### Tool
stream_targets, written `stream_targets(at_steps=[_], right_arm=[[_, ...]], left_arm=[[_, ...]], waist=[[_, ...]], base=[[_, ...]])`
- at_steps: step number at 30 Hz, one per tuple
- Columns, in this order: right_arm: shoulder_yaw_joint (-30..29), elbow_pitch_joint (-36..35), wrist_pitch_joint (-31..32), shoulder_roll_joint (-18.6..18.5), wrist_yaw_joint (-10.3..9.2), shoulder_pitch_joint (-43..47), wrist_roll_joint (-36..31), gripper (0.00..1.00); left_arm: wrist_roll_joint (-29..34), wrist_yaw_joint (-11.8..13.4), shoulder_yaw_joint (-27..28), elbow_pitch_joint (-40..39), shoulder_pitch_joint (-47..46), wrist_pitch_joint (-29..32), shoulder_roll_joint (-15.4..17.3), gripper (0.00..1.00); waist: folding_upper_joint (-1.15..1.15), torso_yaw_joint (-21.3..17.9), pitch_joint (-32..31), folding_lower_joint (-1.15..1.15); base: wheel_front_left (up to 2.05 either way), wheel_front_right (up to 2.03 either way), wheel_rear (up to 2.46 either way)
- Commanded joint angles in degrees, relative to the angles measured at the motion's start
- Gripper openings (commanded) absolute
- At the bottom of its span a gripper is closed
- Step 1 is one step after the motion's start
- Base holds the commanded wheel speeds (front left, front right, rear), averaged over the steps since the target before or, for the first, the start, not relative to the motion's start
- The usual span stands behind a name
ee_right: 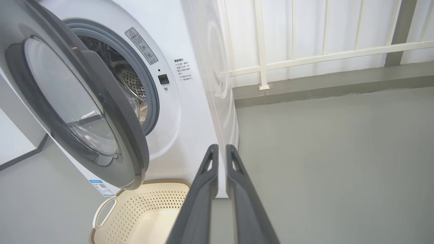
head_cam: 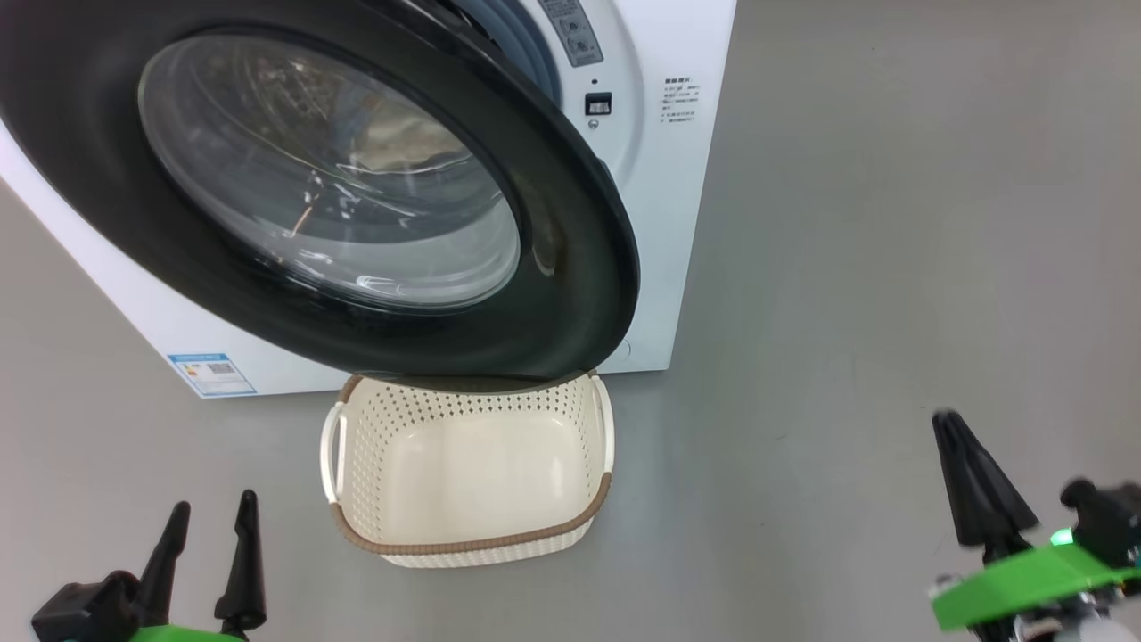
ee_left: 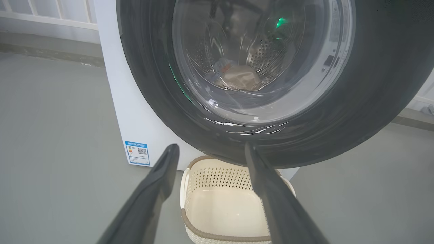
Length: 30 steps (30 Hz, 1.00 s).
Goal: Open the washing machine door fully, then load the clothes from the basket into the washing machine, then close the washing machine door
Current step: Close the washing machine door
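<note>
Basket (head_cam: 472, 542) on the floor (head_cam: 847, 267) just in front of the washing machine (head_cam: 660, 223), seen empty. Clothes (ee_left: 237, 78) made out through the door glass (head_cam: 330, 178), lying low in the drum (ee_right: 130, 79): a beige piece with some blue behind. Loading judged done; door closing left.

Door (head_cam: 570, 267) stands part open, free edge swung out toward the robot's right and hanging over the basket's far rim. Whether it touches that rim cannot be told.

Left gripper (head_cam: 214, 504) is spread wide and empty, low at the left, aimed at the door's lower rim. Right gripper (ee_right: 222, 148) has its fingers drawn nearly together, nothing between them, well off to the right of the door.

Handling, as judged:
- Door is rigid and hinged, likely fairly heavy; a steady push is expected to swing it, with a firmer press needed at the latch.
- Black rim is glossy, so slip is likely. A flat push is preferred to a pinch.
- Contact is best made on the rim near the free edge, far from the hinge, for leverage.
- The bulging glass is better avoided: curved, slick, breakable.
- Basket is light plastic and easily shoved if clipped.
</note>
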Motion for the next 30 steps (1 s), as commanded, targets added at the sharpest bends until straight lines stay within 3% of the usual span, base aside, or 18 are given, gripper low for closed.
stream_targets(at_steps=[1, 11, 22, 25, 30], right_arm=[[1.84, -1.03, -0.44, -0.23, 0.09, -3.62, 1.00, 0.00], [6.96, -4.24, -0.44, 2.97, 0.09, -17.74, 2.59, 0.00], [20.98, -8.41, -0.44, 5.79, 0.09, -27.07, 3.96, 0.00], [28.27, -5.84, -0.44, 5.94, 0.09, -26.96, 3.98, 0.00], [33.60, 1.07, -0.44, 5.78, 0.09, -25.57, 5.27, 0.00]], left_arm=[[0.07, -0.14, 2.38, -1.76, -0.57, -0.52, 0.67, 1.00], [0.32, -0.14, 2.46, -3.18, -0.98, -0.52, -0.95, 1.00], [0.41, -0.14, 0.85, -4.14, -1.59, -0.52, -2.05, 1.00], [0.24, -0.14, 0.45, -4.07, -1.98, -0.52, -2.65, 1.00], [-0.20, -0.14, -0.35, -3.89, -2.78, -0.52, -3.40, 1.00]], waist=[[0.00, 0.16, -0.07, 0.00], [0.00, 2.32, -0.04, 0.00], [0.00, 7.05, 0.70, 0.00], [0.00, 8.64, 1.66, 0.00], [0.00, 10.38, 3.14, 0.00]], base=[[0.00, 0.00, 0.00], [0.00, 0.00, 0.00], [0.00, 0.00, 0.00], [0.00, 0.00, 0.00], [0.00, 0.00, 0.00]])
